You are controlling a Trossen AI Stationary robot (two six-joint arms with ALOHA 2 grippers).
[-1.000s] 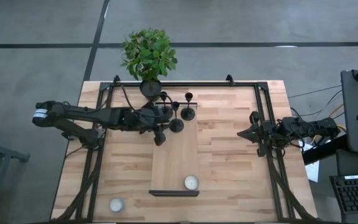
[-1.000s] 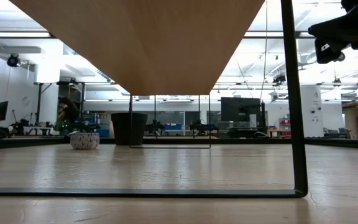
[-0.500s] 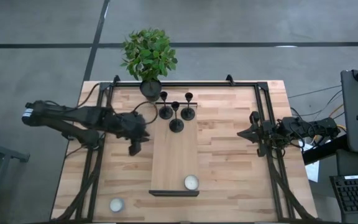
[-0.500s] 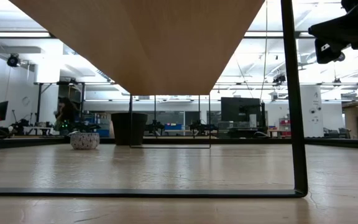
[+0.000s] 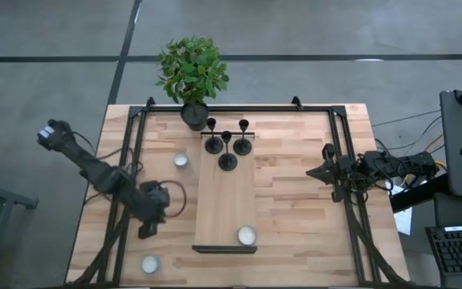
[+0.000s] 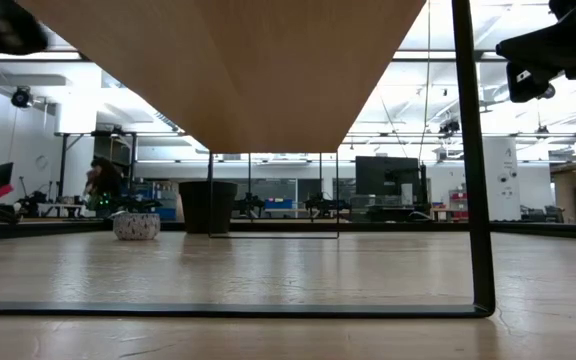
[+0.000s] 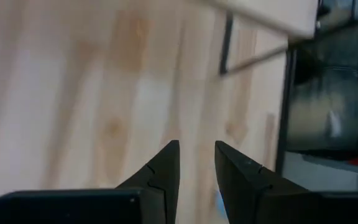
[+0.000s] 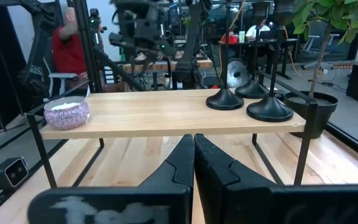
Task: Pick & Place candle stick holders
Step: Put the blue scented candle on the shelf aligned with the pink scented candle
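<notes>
Candle stick holders (image 5: 227, 144) clustered, cups indistinct; left pincer (image 5: 146, 233) apart.

Even, bright light falls on the table (image 5: 295, 201) from above, with only soft, short shadows under the holders (image 5: 227, 144); down low, the ceiling lamps (image 6: 268, 150) glare white while the shelf's (image 6: 248, 60) underside sits in shade and the room behind goes hazy; the left wrist view is smeared, wood grain streaked; the right wrist view shows the shelf and holders clearly, its own fingers (image 8: 185, 165) sharp too.
</notes>
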